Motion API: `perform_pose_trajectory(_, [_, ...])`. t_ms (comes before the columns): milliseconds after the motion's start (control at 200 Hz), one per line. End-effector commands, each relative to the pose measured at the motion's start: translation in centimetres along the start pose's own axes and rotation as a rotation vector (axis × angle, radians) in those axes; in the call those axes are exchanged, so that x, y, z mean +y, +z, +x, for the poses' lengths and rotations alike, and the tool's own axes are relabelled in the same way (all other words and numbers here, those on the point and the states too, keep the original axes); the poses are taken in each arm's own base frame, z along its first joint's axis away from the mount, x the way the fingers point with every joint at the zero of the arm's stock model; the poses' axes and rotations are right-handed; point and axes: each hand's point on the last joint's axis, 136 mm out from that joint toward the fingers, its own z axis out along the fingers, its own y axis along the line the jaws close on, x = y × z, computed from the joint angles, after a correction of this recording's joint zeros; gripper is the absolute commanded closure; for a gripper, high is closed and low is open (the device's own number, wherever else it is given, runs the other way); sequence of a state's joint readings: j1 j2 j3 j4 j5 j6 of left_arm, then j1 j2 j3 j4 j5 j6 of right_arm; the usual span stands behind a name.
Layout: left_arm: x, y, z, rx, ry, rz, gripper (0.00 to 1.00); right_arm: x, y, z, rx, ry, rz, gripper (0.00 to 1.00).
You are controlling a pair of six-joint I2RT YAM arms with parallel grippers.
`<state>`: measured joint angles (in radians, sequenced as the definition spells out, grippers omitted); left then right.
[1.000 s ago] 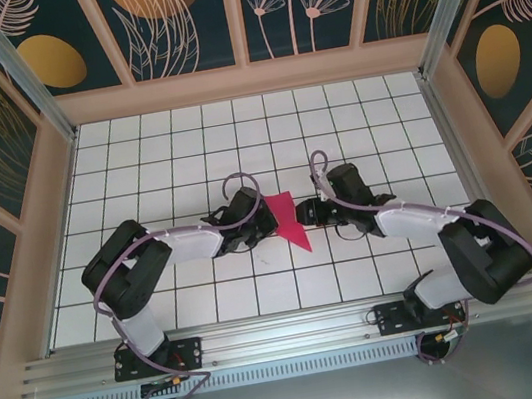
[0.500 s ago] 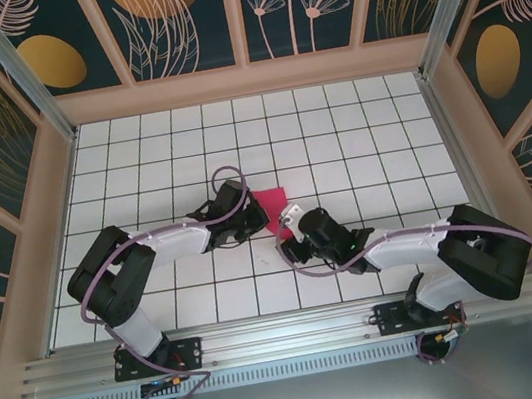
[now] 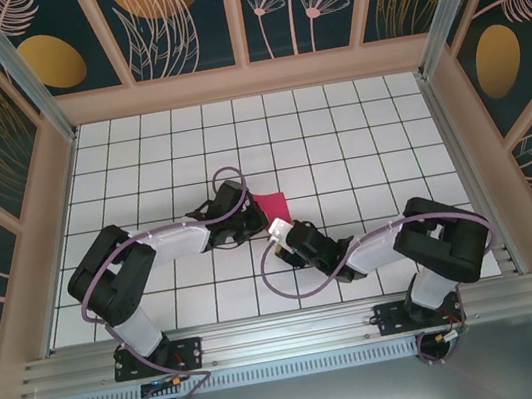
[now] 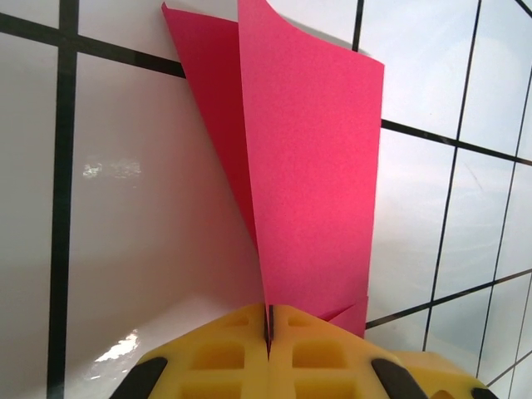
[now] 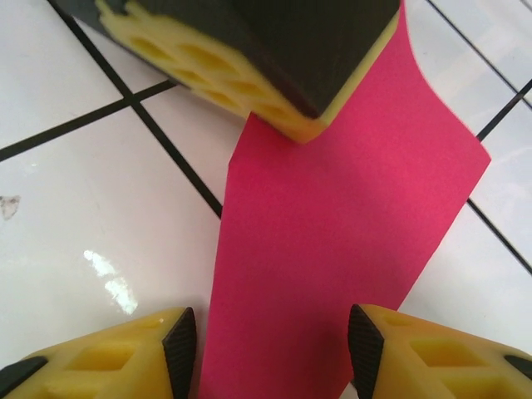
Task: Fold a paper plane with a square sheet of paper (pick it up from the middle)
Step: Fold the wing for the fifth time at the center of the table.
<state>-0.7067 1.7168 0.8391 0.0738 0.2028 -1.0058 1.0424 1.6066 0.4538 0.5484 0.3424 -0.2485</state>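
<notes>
Left claw (image 3: 261,223): centre-left of the top view, my pads (image 4: 224,353) clamped on the folded square sheet of paper (image 4: 312,183), which rises from them.
Paper: mid-frame from above, between my two claws.
Right claw (image 5: 273,349): jaws apart, with the paper's end between them.
Change: my right claw has swung left, closer under the sheet, and less pink shows.

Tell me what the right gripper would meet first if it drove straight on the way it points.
The square sheet of paper: it lies between the open fingers of the right gripper. Just beyond, the left gripper, shut on that sheet, seems next, though depth is unclear.
</notes>
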Motion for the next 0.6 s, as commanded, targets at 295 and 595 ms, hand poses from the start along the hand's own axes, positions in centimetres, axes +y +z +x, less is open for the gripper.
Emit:
perform_pose_trajectory(295, [0.3, 0.6, 0.2, 0.031, 0.007, -0.010, 0.97, -0.9, 1.2, -0.8, -0.037, -0.062, 0.097, 0.66])
perform_pose_trajectory(595, [0.1, 0.4, -0.1, 0.020, 0.009, -0.013, 0.90, -0.7, 1.0, -0.8, -0.051, 0.007, 0.073, 0.88])
